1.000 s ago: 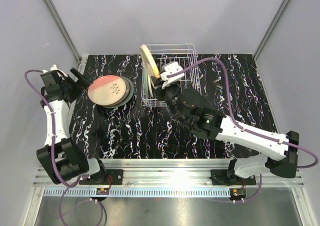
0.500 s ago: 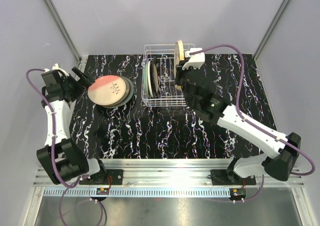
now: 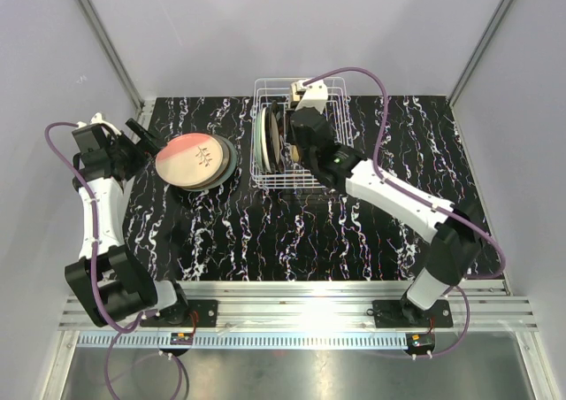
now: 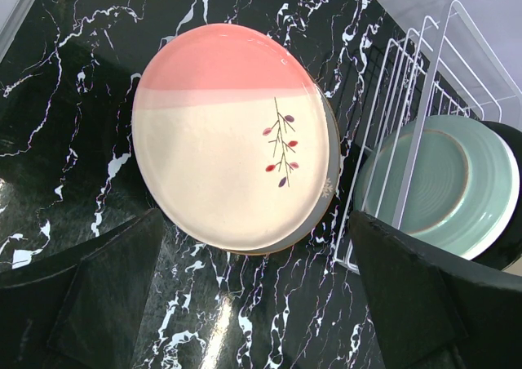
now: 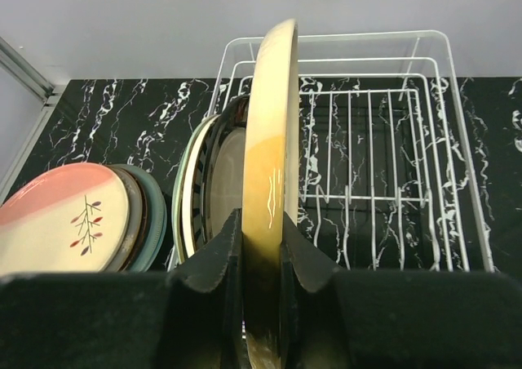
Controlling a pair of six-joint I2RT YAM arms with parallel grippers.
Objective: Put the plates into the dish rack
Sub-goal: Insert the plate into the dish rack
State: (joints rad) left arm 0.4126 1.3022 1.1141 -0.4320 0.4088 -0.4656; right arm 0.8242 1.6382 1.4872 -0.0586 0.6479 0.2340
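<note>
pink plate (image 4: pixel 232 140) covers lower plates (image 5: pixel 151 218), only rims peek out. cream plate (image 5: pixel 271 140) bottom cut off, fingers (image 5: pixel 208 263) hide lower sides.

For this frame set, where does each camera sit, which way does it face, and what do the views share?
Top external: above and behind the bases, looking down on the table; left arm and right arm show.
Left wrist: on the left arm, looking down at the pink leaf plate; its open fingers frame the bottom.
Right wrist: on the right arm, looking along the cream plate into the dish rack; its fingers clamp that plate.
Shared: all three show the pink leaf plate and the dish rack.
</note>
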